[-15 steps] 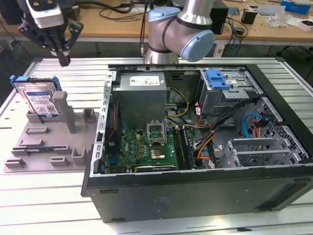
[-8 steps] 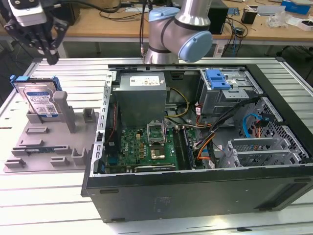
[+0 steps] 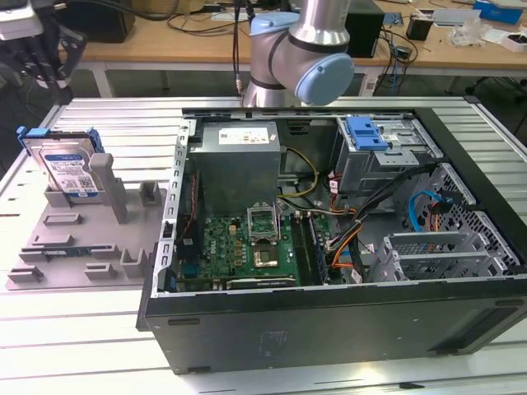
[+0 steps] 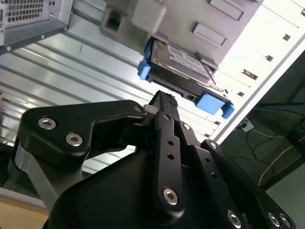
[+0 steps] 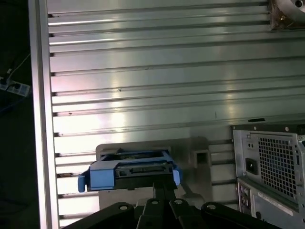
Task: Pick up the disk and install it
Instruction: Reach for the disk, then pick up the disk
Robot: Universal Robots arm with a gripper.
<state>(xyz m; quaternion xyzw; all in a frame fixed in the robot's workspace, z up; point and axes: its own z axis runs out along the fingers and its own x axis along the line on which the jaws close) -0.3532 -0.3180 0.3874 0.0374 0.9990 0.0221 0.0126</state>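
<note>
A ribbed aluminium bench [image 3: 90, 329] carries the upright disk [image 3: 70, 171]. The fingers [image 4: 167, 107] are clenched empty near the disk, with wooden desks [image 3: 165, 39] beyond it.

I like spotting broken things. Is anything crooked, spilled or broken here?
Nothing stands out. The disk is propped on edge in the grey holder, beside the open computer case, whose wires lie loose inside. Nothing looks spilled or broken.
</note>
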